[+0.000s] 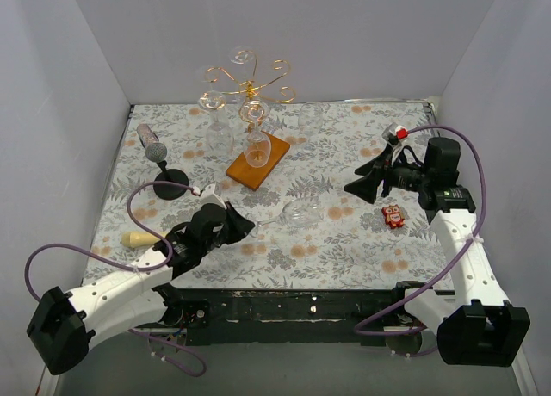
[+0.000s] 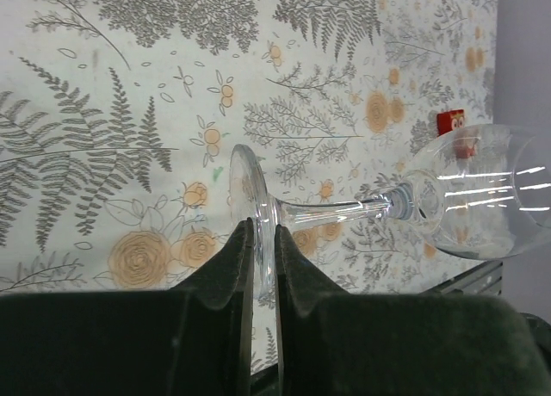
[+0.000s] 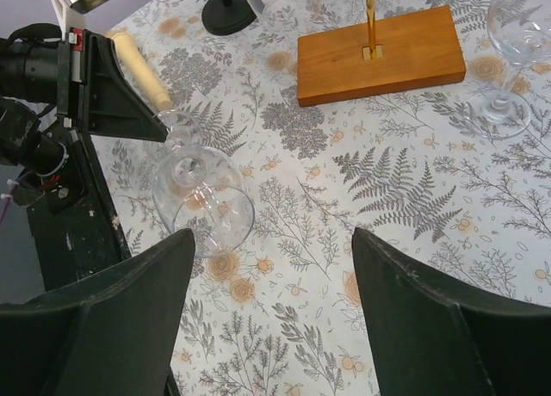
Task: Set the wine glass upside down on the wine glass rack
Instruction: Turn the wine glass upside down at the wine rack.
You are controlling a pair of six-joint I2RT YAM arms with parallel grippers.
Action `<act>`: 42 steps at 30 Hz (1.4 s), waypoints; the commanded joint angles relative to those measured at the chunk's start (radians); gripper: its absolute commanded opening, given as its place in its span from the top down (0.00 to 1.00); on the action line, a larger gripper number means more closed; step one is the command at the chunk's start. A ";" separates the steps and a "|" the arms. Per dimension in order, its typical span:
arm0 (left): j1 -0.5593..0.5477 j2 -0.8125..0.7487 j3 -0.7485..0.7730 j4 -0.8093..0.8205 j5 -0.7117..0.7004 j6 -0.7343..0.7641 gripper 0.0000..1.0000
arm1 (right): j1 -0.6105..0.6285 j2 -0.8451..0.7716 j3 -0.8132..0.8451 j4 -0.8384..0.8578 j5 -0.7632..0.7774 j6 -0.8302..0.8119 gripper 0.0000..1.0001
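The wine glass is held sideways low over the flowered cloth, with its bowl pointing toward the right arm. My left gripper is shut on the edge of its round foot; in the top view that gripper is at the front left. The wine glass rack, gold wire with curled arms, rises from its wooden base at the back centre. My right gripper stands open and holds nothing. In the right wrist view its fingers frame bare cloth beside the bowl.
Other clear glasses hang upside down from the rack, and one stands upright beside the base. A black microphone stand and a cream roller are on the left. A small red item lies on the right. White walls enclose the table.
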State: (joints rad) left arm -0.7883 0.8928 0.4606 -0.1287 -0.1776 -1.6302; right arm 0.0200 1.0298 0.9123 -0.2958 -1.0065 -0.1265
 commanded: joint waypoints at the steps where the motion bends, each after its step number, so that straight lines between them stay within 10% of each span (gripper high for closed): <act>1: 0.003 -0.061 0.088 -0.069 -0.072 0.101 1.00 | -0.040 -0.036 0.008 -0.014 -0.032 -0.039 0.19; 42: 0.003 -0.129 0.409 -0.163 0.078 1.220 1.00 | -0.193 -0.016 0.089 -0.029 -0.044 -0.024 0.19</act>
State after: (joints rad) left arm -0.7876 0.8165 0.7788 -0.3538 -0.1692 -0.5434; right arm -0.1646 1.0161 0.9596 -0.3458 -1.0252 -0.1539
